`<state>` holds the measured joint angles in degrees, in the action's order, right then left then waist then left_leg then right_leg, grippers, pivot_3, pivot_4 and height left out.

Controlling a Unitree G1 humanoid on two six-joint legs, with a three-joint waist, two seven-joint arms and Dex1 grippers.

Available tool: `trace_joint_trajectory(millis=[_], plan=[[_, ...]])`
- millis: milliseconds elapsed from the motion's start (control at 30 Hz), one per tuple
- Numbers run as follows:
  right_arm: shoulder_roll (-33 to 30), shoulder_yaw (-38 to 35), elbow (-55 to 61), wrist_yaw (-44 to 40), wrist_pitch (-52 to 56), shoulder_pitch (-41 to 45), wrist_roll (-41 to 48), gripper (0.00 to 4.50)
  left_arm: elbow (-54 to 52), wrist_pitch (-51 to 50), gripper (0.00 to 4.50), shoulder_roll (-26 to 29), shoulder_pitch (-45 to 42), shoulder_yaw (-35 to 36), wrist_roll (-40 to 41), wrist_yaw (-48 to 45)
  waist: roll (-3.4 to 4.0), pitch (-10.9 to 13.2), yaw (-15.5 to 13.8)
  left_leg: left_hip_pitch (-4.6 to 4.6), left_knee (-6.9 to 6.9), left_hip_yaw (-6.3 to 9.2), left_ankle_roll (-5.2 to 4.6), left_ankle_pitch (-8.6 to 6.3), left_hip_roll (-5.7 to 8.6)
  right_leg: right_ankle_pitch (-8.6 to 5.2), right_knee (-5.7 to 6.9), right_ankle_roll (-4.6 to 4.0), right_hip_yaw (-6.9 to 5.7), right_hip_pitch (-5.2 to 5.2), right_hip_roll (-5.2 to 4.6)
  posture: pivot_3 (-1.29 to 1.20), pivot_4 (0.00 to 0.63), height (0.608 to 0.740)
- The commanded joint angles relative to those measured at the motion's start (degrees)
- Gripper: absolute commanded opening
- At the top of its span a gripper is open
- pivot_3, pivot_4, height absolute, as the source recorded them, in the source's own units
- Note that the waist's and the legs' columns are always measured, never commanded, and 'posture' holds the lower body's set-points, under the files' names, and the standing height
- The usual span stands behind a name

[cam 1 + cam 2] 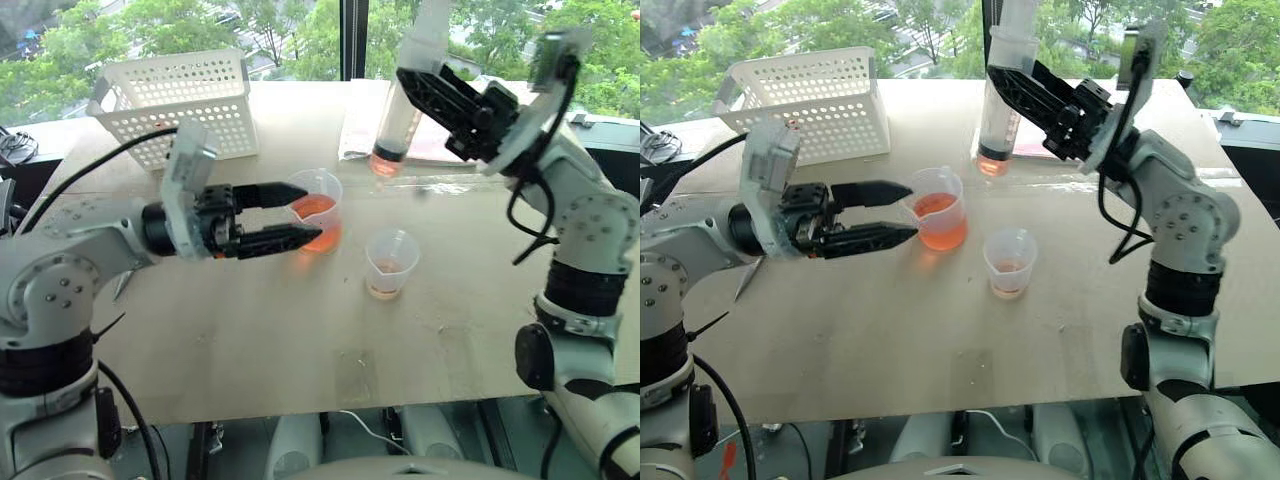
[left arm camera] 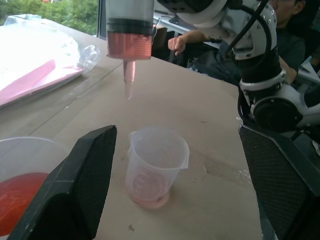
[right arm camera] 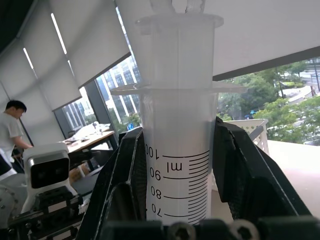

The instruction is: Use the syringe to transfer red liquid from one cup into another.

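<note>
The syringe [image 1: 1000,95] is clamped upright between the fingers of the right gripper [image 1: 1025,95], above the table [image 1: 890,330], with red liquid [image 2: 130,46] seen under its dark stopper. The left gripper [image 1: 285,215] is held with jaws spread, empty, beside the lipped beaker [image 1: 318,210] of red liquid. The smaller cup [image 1: 391,264] is set nearby. A white basket [image 1: 180,100] is placed behind.

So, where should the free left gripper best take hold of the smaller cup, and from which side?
Probably around the smaller cup at mid-wall, coming level from the robot's left. It stands upright and apart from the beaker, and the left gripper is open wide enough.
</note>
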<state>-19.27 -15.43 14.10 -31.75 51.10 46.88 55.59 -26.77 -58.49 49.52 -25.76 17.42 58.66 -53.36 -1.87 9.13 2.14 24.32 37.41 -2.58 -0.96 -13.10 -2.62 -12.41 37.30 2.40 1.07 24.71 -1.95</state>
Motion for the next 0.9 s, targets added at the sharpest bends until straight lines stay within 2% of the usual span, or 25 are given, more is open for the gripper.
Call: trace_joint_trajectory(millis=[33, 200, 300, 500, 767, 900], plan=[[-2.44, -0.34, 6.58, 0.86, 2.94, -4.61, 4.95, 1.42, -2.08, 4.5, 3.96, -0.01, 1.04, -0.78, -2.1, -0.18, -0.02, -0.01, -0.12, -0.04, 0.0, -0.01, 0.0, 0.0, 0.0, 0.0, -0.01, 0.0, 0.01, -0.05, 0.0, 0.0, 0.15, 0.74], [-4.9, 6.49, 9.2, -3.09, -2.85, -13.92, -2.82, 1.42, 1.02, 8.35, 3.96, -1.58, -2.75, -3.53, -5.55, 1.48, -0.03, -0.02, -0.39, -0.18, 0.02, -0.1, -0.02, 0.0, 0.04, -0.01, -0.03, 0.02, 0.12, -0.17, 0.01, 0.0, 0.15, 0.74], [-5.32, 9.24, 8.62, -5.11, -7.33, -16.54, -7.36, 1.42, 2.24, 9.53, 3.96, -2.08, -4.87, -4.88, -6.62, 1.59, -0.03, -0.02, -0.4, -0.21, 0.03, -0.16, -0.02, 0.0, 0.05, -0.01, -0.04, 0.03, 0.21, -0.17, 0.03, 0.0, 0.15, 0.74], [-4.95, 11.84, 7.67, -6.75, -13.6, -19.2, -13.08, 1.42, 5.5, 11.43, 3.96, -5.47, -12.68, -8.33, -8.99, 3.98, -0.04, -0.01, -0.59, -0.17, 0.01, -0.13, -0.02, 0.0, 0.05, -0.01, -0.13, 0.03, 0.19, -0.16, 0.05, 0.0, 0.15, 0.74], [-2.89, 14.92, 6.51, -7.32, -18.23, -19.71, -17.02, 1.42, 16.74, 18.3, 3.96, -14.81, -24.83, -16.6, -20.77, 8.77, -0.04, -0.01, -1.53, -0.15, 0.03, -0.13, -0.02, 0.01, 0.05, 0.0, -0.17, 0.04, 0.18, -0.18, 0.07, 0.0, 0.15, 0.74], [-2.18, 15.63, 7.23, -7.35, -18.41, -19.66, -17.22, 1.42, 19.59, 20.74, 3.96, -17.3, -27.33, -18.27, -23.82, 8.11, -0.04, -0.01, -1.32, -0.12, 0.03, -0.14, -0.02, 0.01, 0.05, 0.0, -0.21, 0.04, 0.19, -0.17, 0.07, 0.0, 0.15, 0.74]])
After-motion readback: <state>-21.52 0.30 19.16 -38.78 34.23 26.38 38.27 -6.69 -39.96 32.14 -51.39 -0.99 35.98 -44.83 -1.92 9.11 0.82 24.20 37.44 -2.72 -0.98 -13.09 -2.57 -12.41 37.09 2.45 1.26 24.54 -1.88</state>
